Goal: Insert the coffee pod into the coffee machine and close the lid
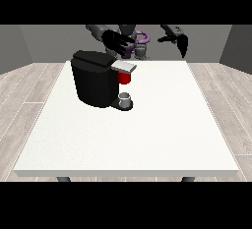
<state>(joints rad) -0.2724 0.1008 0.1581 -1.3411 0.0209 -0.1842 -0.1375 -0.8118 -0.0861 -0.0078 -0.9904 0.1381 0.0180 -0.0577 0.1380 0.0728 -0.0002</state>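
Coffee pod cannot be picked out with certainty; a grey thing [125,99] sits at the foot of the coffee machine [96,78]; the hand at the view's left [117,42] hovers spread and empty behind its lid [123,66]; best lower it squarely before pressing

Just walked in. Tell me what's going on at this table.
A humanoid robot stands behind a white table that carries a black coffee machine. The robot hand at the view's left hovers above and behind the machine, fingers spread, holding nothing. The robot hand at the view's right hangs in the air, away from everything. A grey thing sits at the machine's base.
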